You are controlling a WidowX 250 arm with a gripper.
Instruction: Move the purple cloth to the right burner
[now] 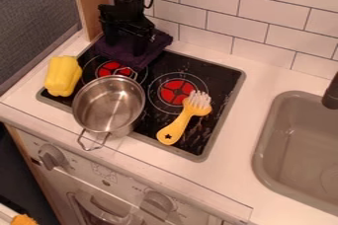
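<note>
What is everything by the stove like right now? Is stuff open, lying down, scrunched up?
Purple cloth: folded flat, at the stove's back left
Pincer: open, down at the cloth
Metal pot: upright, no lid
Yellow brush: lying down
Yellow bell pepper: whole, uncut
Right burner: partly covered by the brush

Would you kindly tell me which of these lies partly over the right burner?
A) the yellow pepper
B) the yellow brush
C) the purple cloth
B: the yellow brush has its bristled head over the edge of the right burner.
</note>
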